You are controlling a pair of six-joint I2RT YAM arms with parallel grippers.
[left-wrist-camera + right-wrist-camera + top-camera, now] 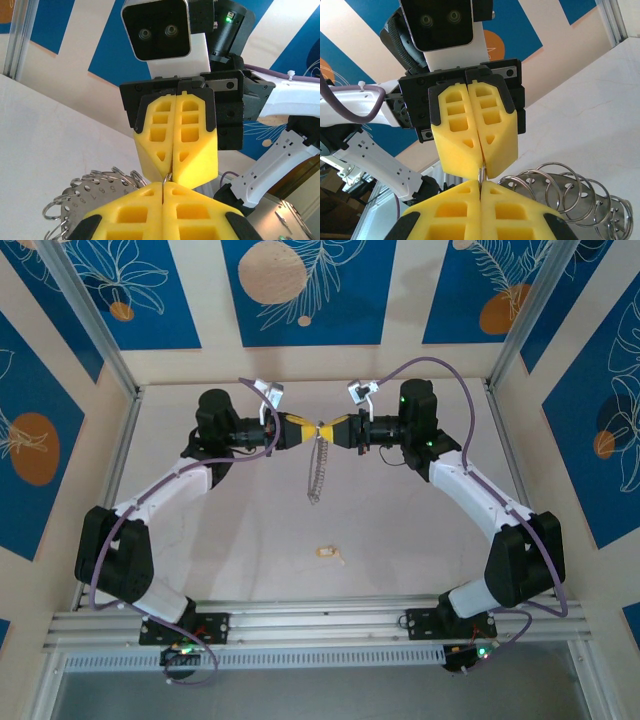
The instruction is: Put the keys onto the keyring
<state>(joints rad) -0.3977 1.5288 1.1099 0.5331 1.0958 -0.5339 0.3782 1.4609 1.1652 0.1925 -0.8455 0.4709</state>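
- My left tool [308, 429] is clenched on the thin wire of the keyring [318, 475]. In the left wrist view the two yellow pads at the bottom centre meet flush, with a sliver of grey wire poking out between their tips.
- My right tool [332, 430] is clenched too, nose to nose with the left. Its tips pinch the same stretch of wire just beside mine, so the two tools almost touch at the upper centre of the top view.
- I judge this double pinch is there to steady the hoop and perhaps work its wire apart, since one tool alone would let it swing.
- The keyring hangs straight down from that pinch, edge-on like a chain, its lower end well above the counter [220, 540]. In the wrist views the silvery pieces [560, 192] fan out to one side.
- The key [327, 553] lies flat on the counter, lower centre of the top view, well apart from the hoop and ungrasped, so threading has not begun.
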